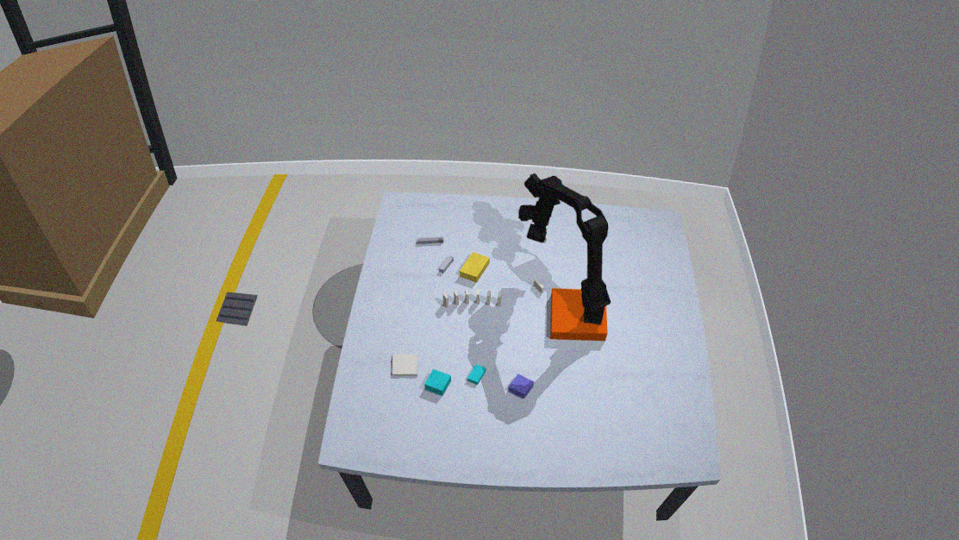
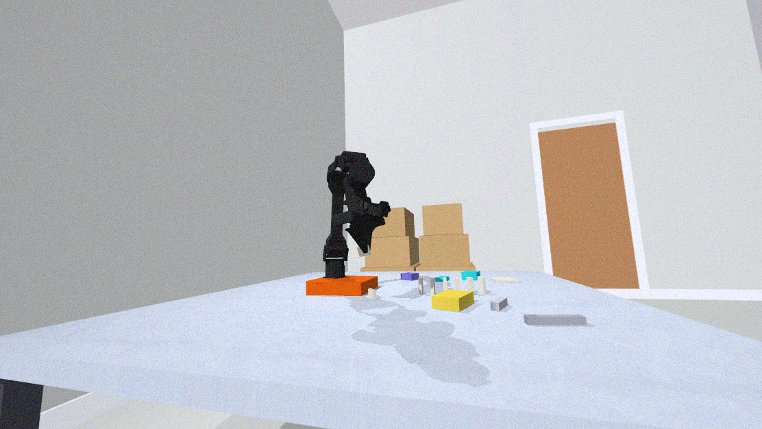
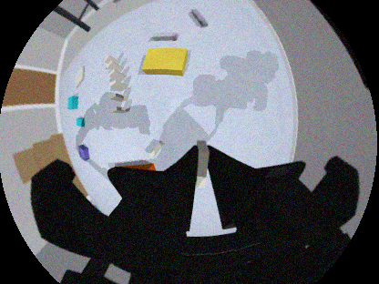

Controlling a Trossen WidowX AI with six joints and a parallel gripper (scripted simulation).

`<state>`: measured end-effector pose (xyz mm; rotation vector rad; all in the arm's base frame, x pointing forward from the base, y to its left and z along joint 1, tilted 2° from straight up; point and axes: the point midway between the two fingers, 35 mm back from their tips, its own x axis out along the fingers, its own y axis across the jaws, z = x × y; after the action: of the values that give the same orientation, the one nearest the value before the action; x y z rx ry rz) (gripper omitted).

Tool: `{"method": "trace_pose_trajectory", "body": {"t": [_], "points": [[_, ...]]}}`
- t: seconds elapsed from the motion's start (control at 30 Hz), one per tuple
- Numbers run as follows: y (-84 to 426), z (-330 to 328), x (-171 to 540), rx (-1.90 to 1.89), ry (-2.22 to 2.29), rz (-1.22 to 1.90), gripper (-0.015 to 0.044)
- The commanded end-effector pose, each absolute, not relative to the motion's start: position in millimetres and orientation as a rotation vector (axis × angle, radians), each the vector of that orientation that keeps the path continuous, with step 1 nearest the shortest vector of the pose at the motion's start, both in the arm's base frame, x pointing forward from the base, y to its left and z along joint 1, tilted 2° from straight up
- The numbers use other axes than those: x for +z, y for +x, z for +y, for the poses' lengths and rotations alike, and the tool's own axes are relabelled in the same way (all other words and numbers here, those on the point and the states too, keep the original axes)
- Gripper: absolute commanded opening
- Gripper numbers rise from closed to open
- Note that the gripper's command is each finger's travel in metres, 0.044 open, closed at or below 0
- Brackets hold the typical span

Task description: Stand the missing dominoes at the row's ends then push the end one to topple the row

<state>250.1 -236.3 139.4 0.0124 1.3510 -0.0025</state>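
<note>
Several cream dominoes stand upright in a row; they show in all three views. A loose cream domino (image 1: 538,286) (image 2: 372,293) (image 3: 157,148) rests on the table between the row and the orange base block. My gripper (image 1: 536,235) (image 2: 365,251) (image 3: 201,148) is shut on another domino (image 2: 358,253) (image 3: 202,164) and holds it well above the table, tilted, on the far side of the loose domino in the top view. The fingers hide part of the held domino.
The orange block (image 1: 563,315) (image 2: 341,286) is under the arm's base. A yellow block (image 1: 474,266) (image 2: 451,300) (image 3: 165,61) lies near the row, with two grey bars beyond it. Teal blocks, a purple block (image 1: 521,386) and a white square (image 1: 404,365) lie on the row's other side.
</note>
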Motion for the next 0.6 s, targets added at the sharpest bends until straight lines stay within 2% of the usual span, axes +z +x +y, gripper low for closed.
{"method": "trace_pose_trajectory", "body": {"t": [0.0, 0.57], "points": [[255, -243, 133, -0.031, 0.048, 1.264, 0.0029], [269, -270, 111, -0.105, 0.147, 0.886, 0.0029]]}}
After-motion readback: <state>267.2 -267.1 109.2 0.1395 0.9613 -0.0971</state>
